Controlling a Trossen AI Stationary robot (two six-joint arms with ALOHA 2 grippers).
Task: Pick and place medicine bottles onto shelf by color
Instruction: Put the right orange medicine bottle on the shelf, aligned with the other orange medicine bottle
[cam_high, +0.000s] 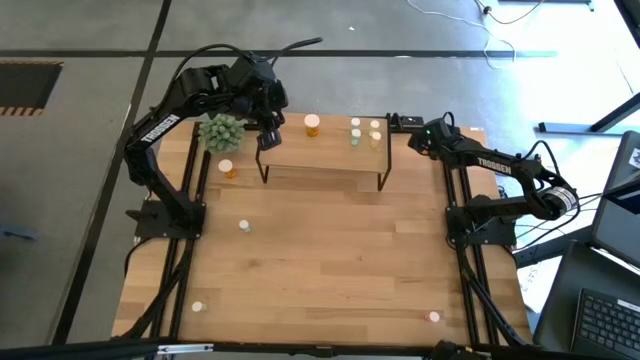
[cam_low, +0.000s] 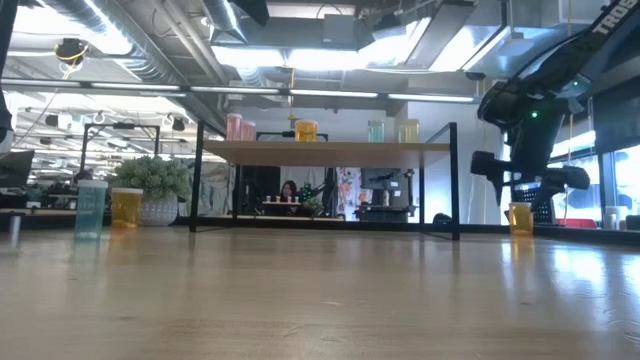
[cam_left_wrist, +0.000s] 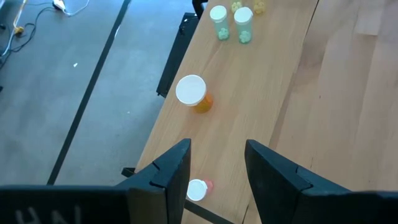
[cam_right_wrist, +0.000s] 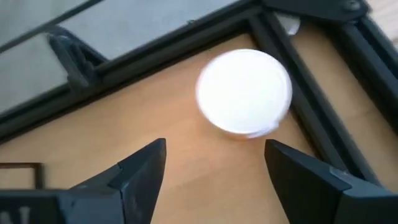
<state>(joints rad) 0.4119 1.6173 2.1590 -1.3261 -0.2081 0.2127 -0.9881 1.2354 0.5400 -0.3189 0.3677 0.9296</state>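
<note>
Left end effector (cam_high: 268, 138) hovers over shelf's (cam_high: 330, 165) left end, fingers parted, holding nothing. Right end effector (cam_right_wrist: 214, 165) spread wide above white-capped bottle (cam_right_wrist: 244, 91) at surface's far right corner.

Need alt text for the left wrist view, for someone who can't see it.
The left gripper, open and empty, hangs over the wooden shelf. On the shelf ahead stand an orange bottle and two green bottles; a pink bottle shows between the fingers.

The shelf (cam_high: 325, 150) sits upper centre, carrying an orange bottle (cam_high: 313, 124) and pale green ones (cam_high: 356, 132) toward its right. The left gripper (cam_high: 268, 138) hangs over its left end (beside the plant (cam_high: 221, 131)); the right gripper (cam_high: 400, 124) sits off the shelf's right end.
</note>
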